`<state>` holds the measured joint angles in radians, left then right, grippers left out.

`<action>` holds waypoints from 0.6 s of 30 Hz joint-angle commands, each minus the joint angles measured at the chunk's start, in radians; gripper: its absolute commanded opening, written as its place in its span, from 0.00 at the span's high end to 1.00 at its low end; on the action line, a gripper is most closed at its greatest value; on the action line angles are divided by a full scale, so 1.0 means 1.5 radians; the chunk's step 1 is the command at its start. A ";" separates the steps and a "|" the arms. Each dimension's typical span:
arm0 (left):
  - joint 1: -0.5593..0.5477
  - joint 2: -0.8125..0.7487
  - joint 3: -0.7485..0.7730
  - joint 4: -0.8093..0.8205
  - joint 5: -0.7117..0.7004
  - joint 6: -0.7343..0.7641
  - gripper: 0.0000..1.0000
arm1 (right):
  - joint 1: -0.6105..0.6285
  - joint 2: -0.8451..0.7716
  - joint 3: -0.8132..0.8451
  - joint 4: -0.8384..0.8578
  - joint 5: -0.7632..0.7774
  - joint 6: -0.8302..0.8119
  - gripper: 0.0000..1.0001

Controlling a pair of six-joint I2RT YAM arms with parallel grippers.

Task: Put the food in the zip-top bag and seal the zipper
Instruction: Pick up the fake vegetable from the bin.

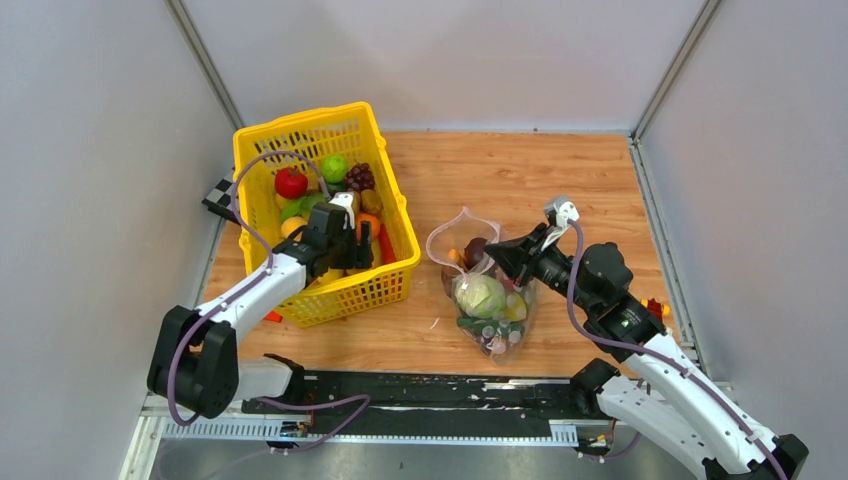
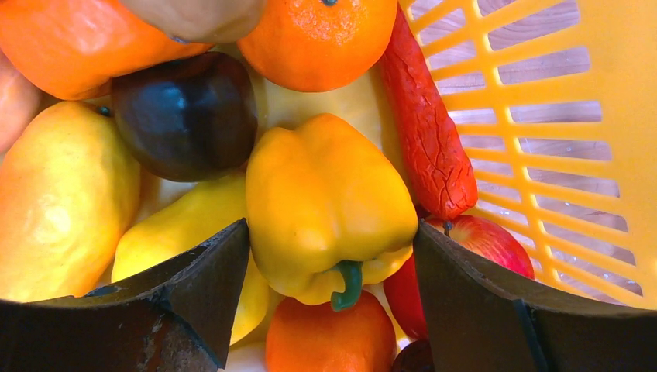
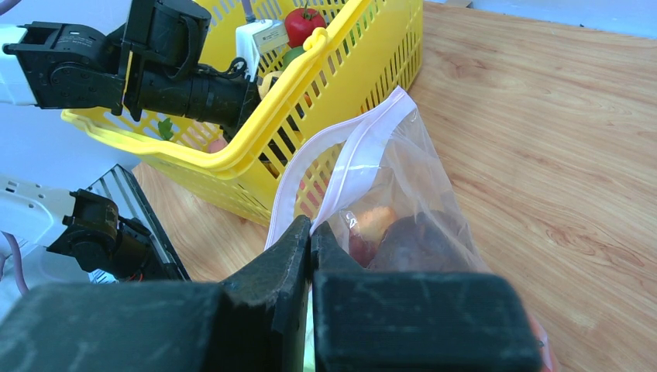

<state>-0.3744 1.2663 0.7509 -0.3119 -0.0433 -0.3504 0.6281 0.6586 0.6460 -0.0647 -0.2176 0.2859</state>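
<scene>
Left hand (image 2: 331,252): jaws wide, one finger on each side of the yellow pepper (image 2: 325,194) down in the basket (image 2: 542,116). Contact unclear; looks lined up for the next pick. Right hand (image 3: 310,239): pinched shut on the zipper (image 3: 355,151), holding the zip-top bag (image 3: 422,194) mouth open for loading. Bag sags below that hand onto the tabletop (image 1: 560,190), cabbage (image 1: 480,295) already inside.
</scene>
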 commanded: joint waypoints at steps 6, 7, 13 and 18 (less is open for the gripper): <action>0.000 0.011 -0.006 0.036 -0.038 -0.017 0.25 | 0.002 -0.008 0.021 0.023 0.005 -0.004 0.97; 0.000 0.002 -0.008 0.037 -0.041 -0.017 0.31 | 0.002 -0.008 0.021 0.023 0.005 -0.004 0.97; 0.000 -0.066 -0.014 0.034 -0.046 -0.016 0.49 | 0.002 -0.004 0.021 0.025 0.004 -0.004 0.97; 0.000 -0.131 -0.013 0.024 -0.045 -0.017 0.51 | 0.002 -0.005 0.021 0.025 0.004 -0.004 0.97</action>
<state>-0.3771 1.1557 0.7261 -0.2890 -0.0883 -0.3725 0.6281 0.6586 0.6460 -0.0650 -0.2176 0.2859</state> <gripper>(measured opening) 0.760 0.033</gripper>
